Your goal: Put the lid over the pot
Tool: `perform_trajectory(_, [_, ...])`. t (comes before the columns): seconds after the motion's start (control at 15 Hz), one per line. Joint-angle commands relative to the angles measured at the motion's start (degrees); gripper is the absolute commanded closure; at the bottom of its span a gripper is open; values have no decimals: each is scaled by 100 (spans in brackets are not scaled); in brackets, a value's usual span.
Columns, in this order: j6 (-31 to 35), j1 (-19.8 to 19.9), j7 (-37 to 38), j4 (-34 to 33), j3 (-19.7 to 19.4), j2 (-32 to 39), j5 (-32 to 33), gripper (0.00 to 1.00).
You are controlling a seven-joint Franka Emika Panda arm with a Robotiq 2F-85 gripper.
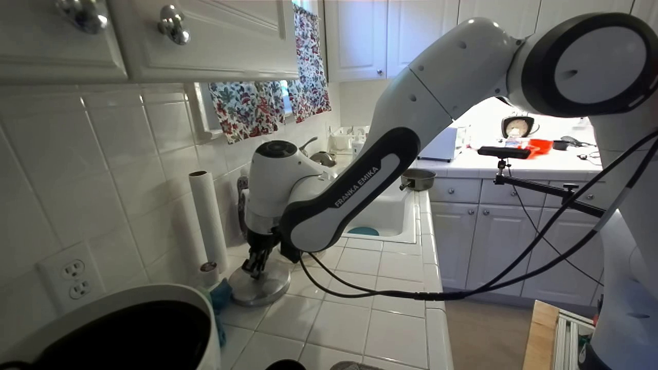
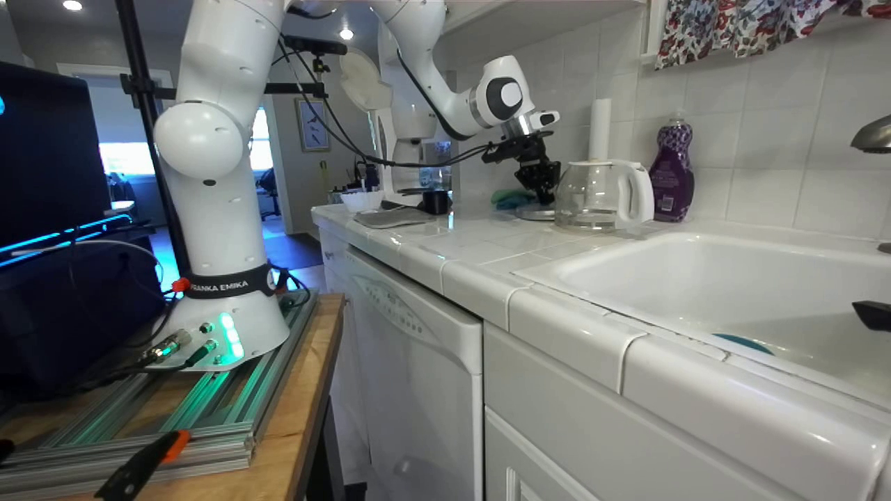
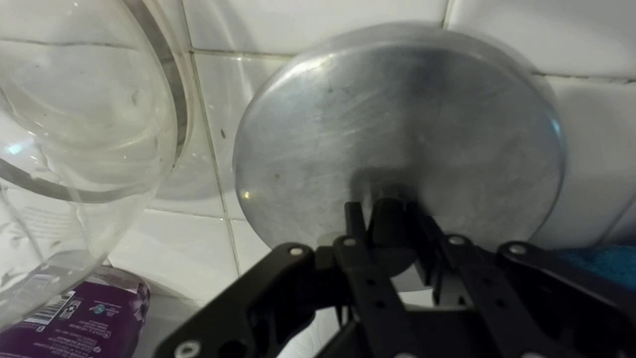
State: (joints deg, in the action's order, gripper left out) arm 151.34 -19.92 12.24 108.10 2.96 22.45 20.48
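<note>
The silvery-grey lid [image 3: 298, 149] lies flat on the white tiled counter, its dark knob [image 3: 389, 223] standing up from the middle. My gripper [image 3: 385, 211] comes down over the lid and is shut on that knob, one finger [image 3: 354, 216] on each side. Both exterior views also show the lid [image 1: 270, 290] under the gripper [image 1: 254, 270], close to the tiled wall. The small silvery pot [image 1: 419, 180] sits apart from it, by the far corner of the sink, with a dark handle; its inside is mostly hidden from this angle.
A glass carafe [image 2: 588, 198] stands right beside the lid, with a purple soap bottle [image 2: 673, 170] behind it. A paper-towel roll [image 1: 209, 221] and a teal cloth [image 1: 221, 298] are near the lid. The sink [image 1: 406, 234] lies between lid and pot. A large dark-inside vessel [image 1: 212, 339] is in front.
</note>
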Motion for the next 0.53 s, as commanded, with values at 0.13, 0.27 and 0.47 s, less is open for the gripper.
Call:
perform_trajectory(0.13, [262,-345,636,221,-131,-161,309,94])
perform_trajectory(0.27, [319,-519,975,285,-210,-197,468,94])
perform_trajectory(0.47, [419,-786,1707,476,-402,-316,806,94])
